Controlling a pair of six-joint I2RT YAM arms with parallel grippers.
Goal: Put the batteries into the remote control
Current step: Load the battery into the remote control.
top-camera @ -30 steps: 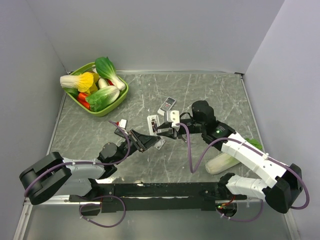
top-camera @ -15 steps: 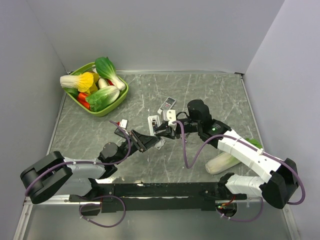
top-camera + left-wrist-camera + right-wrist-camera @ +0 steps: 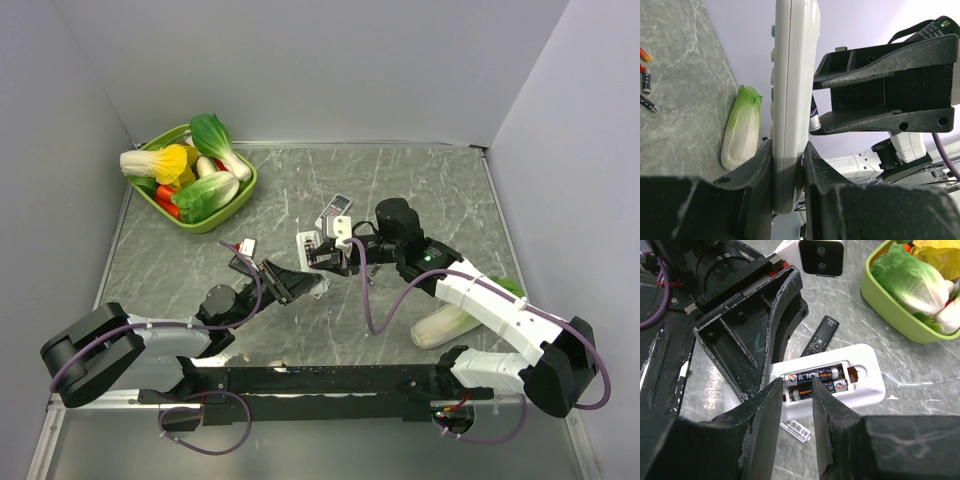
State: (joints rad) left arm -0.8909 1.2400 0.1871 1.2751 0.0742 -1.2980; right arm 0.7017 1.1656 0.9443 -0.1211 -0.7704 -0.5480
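My left gripper [image 3: 788, 150] [image 3: 283, 282] is shut on the white remote control [image 3: 792, 75] and holds it edgewise above the table. In the right wrist view the remote control [image 3: 867, 375] shows its open compartment with two dark batteries [image 3: 815, 381] lying side by side inside. My right gripper [image 3: 797, 385] [image 3: 325, 262] hovers right over that compartment. Its jaws stand a little apart with nothing between them, the tips at the batteries' left half. Several loose batteries [image 3: 646, 81], dark and orange-red, lie on the table far off.
A green basket [image 3: 245, 190] of vegetables stands at the back left. A napa cabbage [image 3: 445, 325] lies by the right arm. A small black remote [image 3: 820, 337] and a white striped piece [image 3: 796, 431] lie on the table under the held remote. Another grey remote [image 3: 335, 210] lies mid-table.
The right arm has edged left, closer over the held remote. The left arm and the remote have stayed put.
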